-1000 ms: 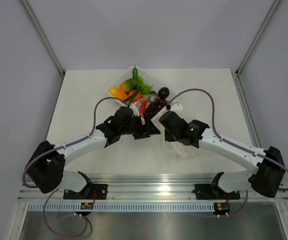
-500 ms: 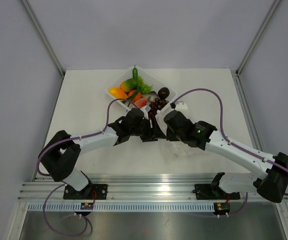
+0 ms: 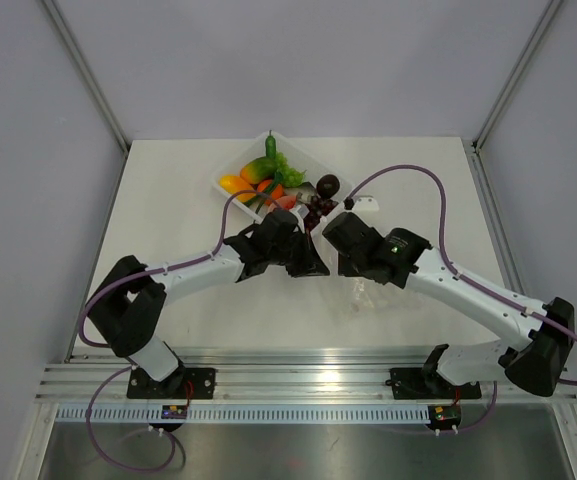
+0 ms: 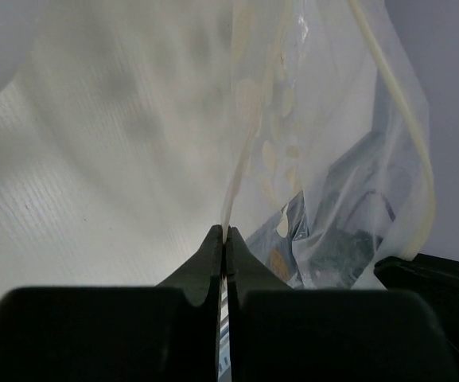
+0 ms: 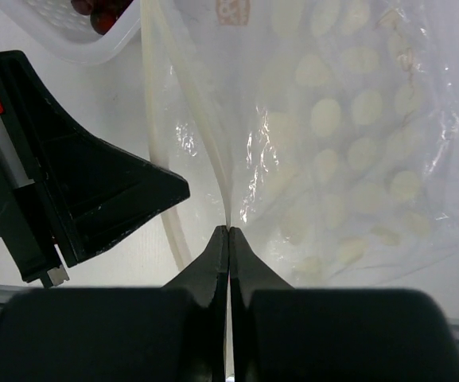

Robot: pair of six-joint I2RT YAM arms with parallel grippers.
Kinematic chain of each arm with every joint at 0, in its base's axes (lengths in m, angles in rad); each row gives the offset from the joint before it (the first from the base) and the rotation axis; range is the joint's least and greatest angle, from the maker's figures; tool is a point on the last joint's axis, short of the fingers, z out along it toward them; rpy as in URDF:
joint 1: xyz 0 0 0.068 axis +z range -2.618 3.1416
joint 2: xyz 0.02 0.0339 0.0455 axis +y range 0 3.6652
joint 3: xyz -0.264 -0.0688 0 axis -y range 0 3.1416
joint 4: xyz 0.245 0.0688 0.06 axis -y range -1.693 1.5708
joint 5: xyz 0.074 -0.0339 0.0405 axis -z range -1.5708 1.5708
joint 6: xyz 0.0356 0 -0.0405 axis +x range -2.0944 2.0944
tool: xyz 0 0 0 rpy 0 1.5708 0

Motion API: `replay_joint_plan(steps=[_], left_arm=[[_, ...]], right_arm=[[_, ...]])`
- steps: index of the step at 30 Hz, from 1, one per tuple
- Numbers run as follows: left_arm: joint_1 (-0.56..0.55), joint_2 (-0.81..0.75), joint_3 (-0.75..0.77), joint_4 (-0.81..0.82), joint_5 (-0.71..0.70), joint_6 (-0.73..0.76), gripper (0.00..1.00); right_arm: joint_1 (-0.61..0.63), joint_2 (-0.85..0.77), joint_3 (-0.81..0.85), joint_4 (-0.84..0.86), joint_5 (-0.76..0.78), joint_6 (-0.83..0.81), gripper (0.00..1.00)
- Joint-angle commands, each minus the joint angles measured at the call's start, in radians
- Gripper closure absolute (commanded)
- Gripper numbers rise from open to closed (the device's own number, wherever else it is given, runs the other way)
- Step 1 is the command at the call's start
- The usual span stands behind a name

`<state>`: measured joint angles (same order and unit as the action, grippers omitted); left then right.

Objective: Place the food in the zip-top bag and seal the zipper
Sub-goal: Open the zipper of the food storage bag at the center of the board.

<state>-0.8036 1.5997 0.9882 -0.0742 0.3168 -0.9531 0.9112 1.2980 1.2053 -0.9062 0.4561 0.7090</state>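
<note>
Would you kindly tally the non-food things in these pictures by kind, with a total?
Grippers: 2, the left gripper and the right gripper, each pinching the bag
Zip-top bag: 1
White tray: 1
Total: 4

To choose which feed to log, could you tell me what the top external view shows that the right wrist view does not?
Top external only: both whole arms and the orange and green food in the tray. Right wrist only: the right tool pinched shut on a fold of the clear bag. Both: bag, left tool, the grapes.
</note>
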Motion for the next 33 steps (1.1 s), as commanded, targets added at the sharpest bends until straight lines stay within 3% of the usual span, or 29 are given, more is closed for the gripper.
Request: replay_joint_plan(steps=[1, 12, 14, 15, 18, 25, 30, 33], left_arm=[[-0.003, -0.040, 0.046, -0.085, -0.050, 0.027, 1.00], [-0.002, -0.055, 0.063, -0.125, -0.076, 0.053, 1.00], [-0.002, -0.072, 0.070, -0.128, -0.067, 0.056, 1.00], [-0.002, -0.078, 0.072, -0.130, -0.062, 0.056, 1.00], [-0.002, -0.098, 0.076, -0.139, -0.064, 0.057, 1.00], [-0.003, -0.116, 0.073, -0.121, -0.028, 0.054, 1.00], [-0.003, -0.124, 0.073, -0.124, -0.021, 0.066, 1.00], [-0.003, -0.135, 0.067, -0.122, -0.018, 0.077, 1.00]], right_arm=[[0.011, 0.003, 0.086, -0.120, 0.092, 0.012, 1.00], [0.012, 0.072, 0.158, -0.238, 0.177, 0.027, 0.99], [0.011, 0.104, 0.165, -0.256, 0.194, 0.035, 0.92], [0.012, 0.116, 0.178, -0.267, 0.200, 0.040, 0.82], [0.012, 0.147, 0.181, -0.264, 0.204, 0.037, 0.67], [0.011, 0.159, 0.158, -0.188, 0.153, 0.018, 0.47], [0.011, 0.149, 0.125, -0.094, 0.099, -0.016, 0.49], [0.012, 0.145, 0.129, -0.076, 0.099, -0.025, 0.65]])
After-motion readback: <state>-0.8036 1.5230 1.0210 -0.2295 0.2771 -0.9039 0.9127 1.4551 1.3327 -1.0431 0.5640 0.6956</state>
